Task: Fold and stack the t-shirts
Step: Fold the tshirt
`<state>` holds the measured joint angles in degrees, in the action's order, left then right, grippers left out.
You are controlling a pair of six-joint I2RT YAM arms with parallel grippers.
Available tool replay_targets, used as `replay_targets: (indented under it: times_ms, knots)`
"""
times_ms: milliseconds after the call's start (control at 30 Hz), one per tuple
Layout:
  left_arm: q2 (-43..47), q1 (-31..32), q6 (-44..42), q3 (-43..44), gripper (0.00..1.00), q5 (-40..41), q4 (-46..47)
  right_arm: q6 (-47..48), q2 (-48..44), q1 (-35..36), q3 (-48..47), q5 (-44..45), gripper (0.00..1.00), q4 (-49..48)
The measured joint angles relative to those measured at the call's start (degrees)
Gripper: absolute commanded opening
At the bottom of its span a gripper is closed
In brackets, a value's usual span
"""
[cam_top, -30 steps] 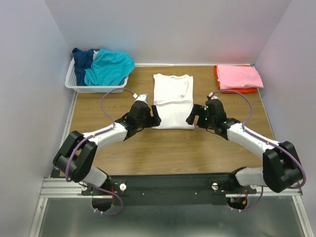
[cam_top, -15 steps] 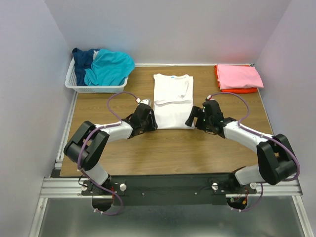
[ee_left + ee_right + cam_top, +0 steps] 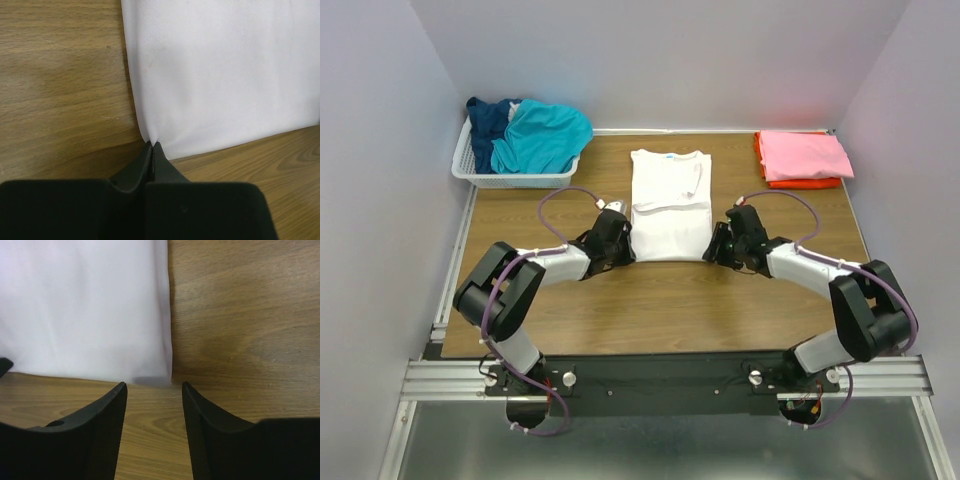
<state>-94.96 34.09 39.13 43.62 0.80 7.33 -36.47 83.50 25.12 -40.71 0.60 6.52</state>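
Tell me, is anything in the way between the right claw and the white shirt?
No, nothing visible is. The right claw is open right at a near corner of the white t-shirt, with nothing between them. The left claw is shut on the other near corner.

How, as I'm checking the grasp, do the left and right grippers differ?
The left gripper is shut, pinching the white t-shirt's near corner; the right gripper is open, holding nothing. Left clamps cloth; right has the other corner just at its mouth. Both sit at the shirt's near edge.
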Motion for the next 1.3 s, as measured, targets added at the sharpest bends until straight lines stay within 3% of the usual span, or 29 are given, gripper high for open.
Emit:
replay_targets:
  times_ms: [100, 133, 433, 500, 633, 767, 1067, 1300]
  knots:
    - [-0.1, 0.0, 0.0, 0.0, 0.0, -0.6, 0.3, -0.1, 2.4, 0.0, -0.1, 0.5, 0.5, 0.0]
    - [-0.2, 0.0, 0.0, 0.0, 0.0, -0.7, 0.4, -0.1, 3.2, 0.0, -0.2, 0.6, 0.42, 0.0]
    - [-0.4, 0.0, 0.0, 0.0, 0.0, -1.3, 1.0, 0.0, 5.9, 0.0, -1.7, 0.9, 0.18, -1.1]
    - [-0.4, 0.0, 0.0, 0.0, 0.0, -1.4, 1.0, 0.1, 6.0, 0.0, -1.7, 0.8, 0.09, -1.1]
    - [0.0, 0.0, 0.1, -0.9, 0.0, -1.5, 1.8, 0.3, 5.3, 0.0, -1.3, 0.3, 0.01, -1.1]
    - [3.6, 0.2, 0.9, -5.1, 0.0, -1.3, 2.5, 0.3, 0.8, 0.0, 2.0, -2.3, 0.01, -0.9]
    - [21.2, 8.8, 6.6, -21.2, 0.0, -0.2, 1.8, -3.8, -17.9, 6.8, 14.8, -9.8, 0.01, 4.6]
    - [53.9, 11.6, 12.3, -28.4, 0.0, 1.2, -11.8, -6.0, -37.2, 11.0, 16.2, -10.9, 0.01, 16.3]
